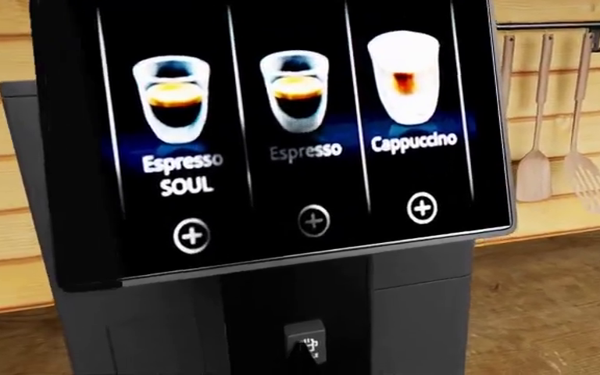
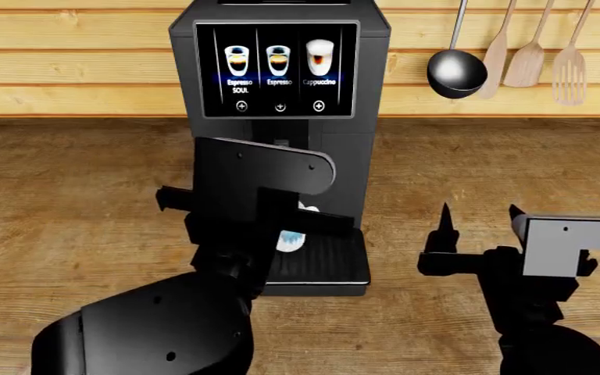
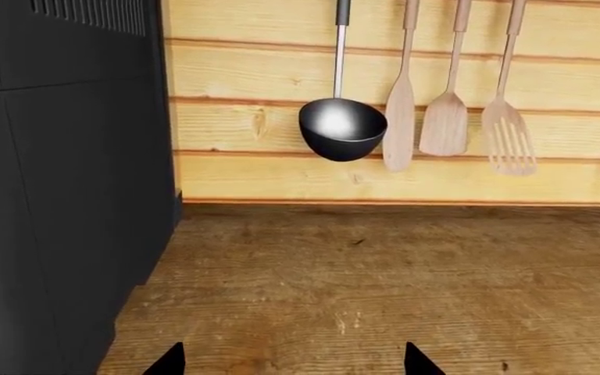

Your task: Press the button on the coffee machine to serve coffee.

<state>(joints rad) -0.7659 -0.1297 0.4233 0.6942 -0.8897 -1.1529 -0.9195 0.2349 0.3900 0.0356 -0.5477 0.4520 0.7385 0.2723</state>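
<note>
The coffee machine (image 2: 279, 141) stands at the back-centre of the wooden counter (image 2: 71, 203), against the plank wall, w/ its screen (image 1: 279, 133) facing the robot. It looks heavy and rigid, so it shouldn't slide under a light poke. No gripping needed, just a fingertip tap on the small cup-marked button below the screen. The button probably wants gentle pressure.

The left gripper (image 2: 227, 211) is raised in front of the machine; can't tell its jaws. The right gripper (image 2: 477, 219) hangs off to the side, jaws spread, holding nothing.
</note>
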